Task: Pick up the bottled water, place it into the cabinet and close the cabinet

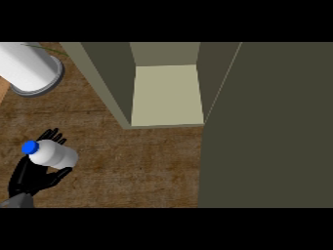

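The bottled water is a white bottle with a blue cap, lying tilted with the cap pointing left. My left hand at the lower left is curled round it, fingers behind the bottle and thumb under it. The cabinet stands open at the upper middle, showing a pale inner shelf with nothing on it. Its dark olive door is swung wide and fills the right side. The bottle sits left of and below the opening. My right hand does not show.
A white cylinder on a grey round base stands at the upper left. The brown wooden counter stretches between my hand and the cabinet. The cabinet's side wall lies left of the opening.
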